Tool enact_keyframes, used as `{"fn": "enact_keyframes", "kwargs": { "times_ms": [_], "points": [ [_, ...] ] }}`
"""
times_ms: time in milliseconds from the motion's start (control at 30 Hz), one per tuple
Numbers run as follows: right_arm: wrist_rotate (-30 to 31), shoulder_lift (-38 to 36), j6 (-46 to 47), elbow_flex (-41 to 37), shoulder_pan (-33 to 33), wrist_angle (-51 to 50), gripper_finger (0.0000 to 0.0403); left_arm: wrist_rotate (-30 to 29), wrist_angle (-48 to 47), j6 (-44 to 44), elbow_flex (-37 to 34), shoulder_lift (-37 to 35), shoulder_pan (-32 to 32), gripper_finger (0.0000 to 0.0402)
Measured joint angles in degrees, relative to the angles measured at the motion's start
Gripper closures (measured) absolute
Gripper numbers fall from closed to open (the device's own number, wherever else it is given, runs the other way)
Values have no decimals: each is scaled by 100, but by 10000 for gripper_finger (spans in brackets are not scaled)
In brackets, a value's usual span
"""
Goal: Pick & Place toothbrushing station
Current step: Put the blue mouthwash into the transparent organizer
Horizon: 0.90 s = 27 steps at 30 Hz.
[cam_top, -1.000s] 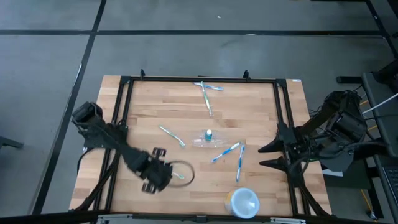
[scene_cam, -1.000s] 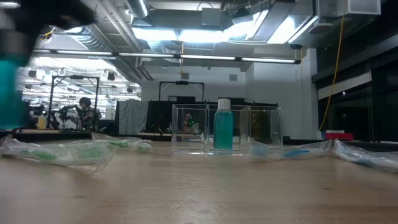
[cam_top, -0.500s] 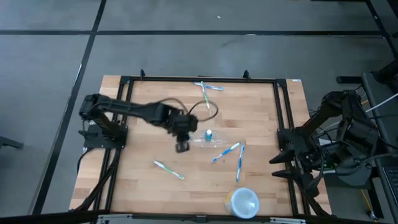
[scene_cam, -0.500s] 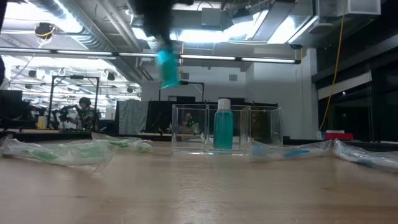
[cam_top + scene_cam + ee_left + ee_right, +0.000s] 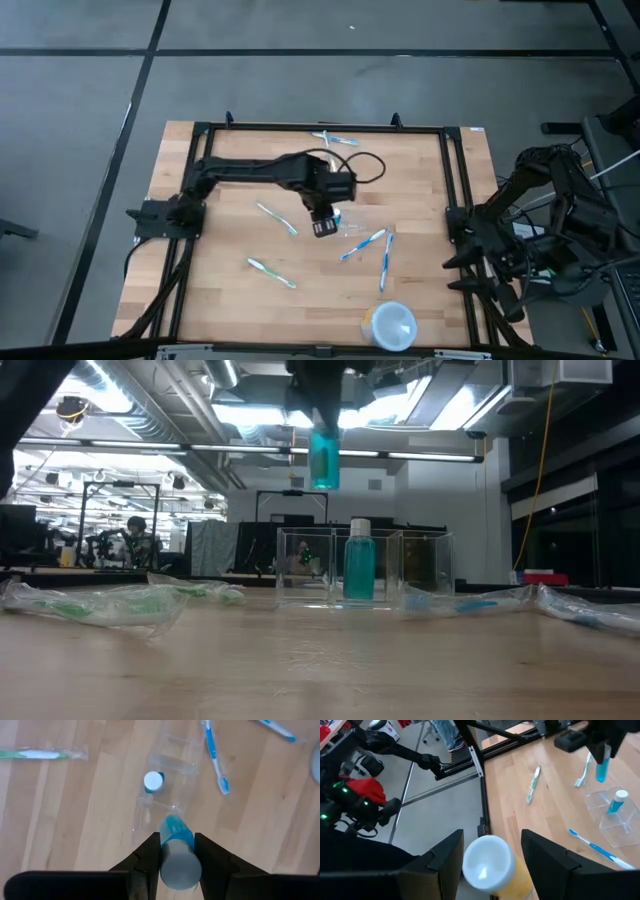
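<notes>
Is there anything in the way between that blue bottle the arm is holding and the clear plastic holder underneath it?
Nothing visible. The left end effector holds the blue bottle in the air over the clear holder, with only open air between them. One compartment already holds a white-capped bottle; the one beside it looks free.

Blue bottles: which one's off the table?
The one clamped in the left pincer, blue bottle hanging above the clear holder. The other bottle stands upright inside that holder.
</notes>
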Motion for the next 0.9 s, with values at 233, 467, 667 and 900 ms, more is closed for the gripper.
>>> {"fn": "enact_keyframes", "kwargs": {
  "times_ms": [233, 467, 667, 900],
  "points": [
    [48, 9, 4, 0, 149, 0, 202, -320, 112, -173, 167, 438, -219, 308],
    [46, 9, -6, 0, 258, 2, 201, -348, 488, -331, 176, 536, -202, 308],
    [45, 10, -136, 0, 275, 45, 201, -353, 529, -382, 178, 528, -138, 308],
    [46, 11, -190, 0, 275, 50, 201, -219, 560, -340, 178, 707, -120, 308]
  ]
}}
